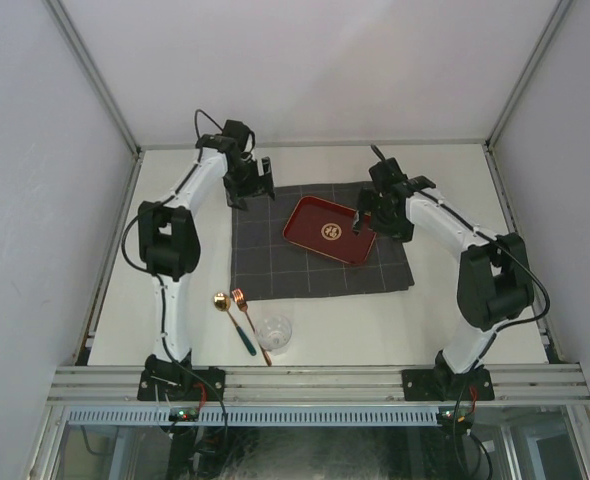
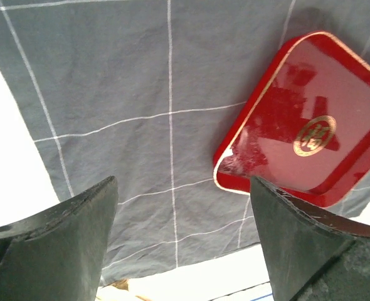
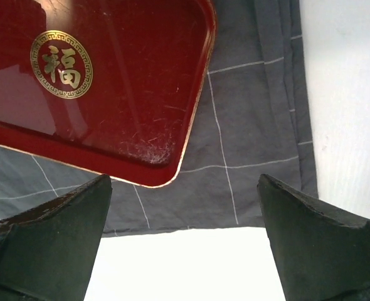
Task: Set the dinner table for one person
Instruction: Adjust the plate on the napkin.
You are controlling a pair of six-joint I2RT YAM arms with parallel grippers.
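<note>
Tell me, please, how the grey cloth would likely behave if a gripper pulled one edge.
The cloth looks thin and floppy: one edge lies in soft folds, so it would probably bunch rather than slide flat. The tray rests on it, so a pull would likely drag the tray along. Lifted by a corner, it should drape limply.

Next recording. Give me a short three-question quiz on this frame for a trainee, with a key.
1. True or false: the tray lies on the cloth.
2. Where does the glass stand? A on the tray; B on the cloth; C on the bare table, beside the fork and spoon.
3. Fill in: the left gripper and right gripper are both ____, holding nothing.
Key: 1 true; 2 C; 3 open.
</note>
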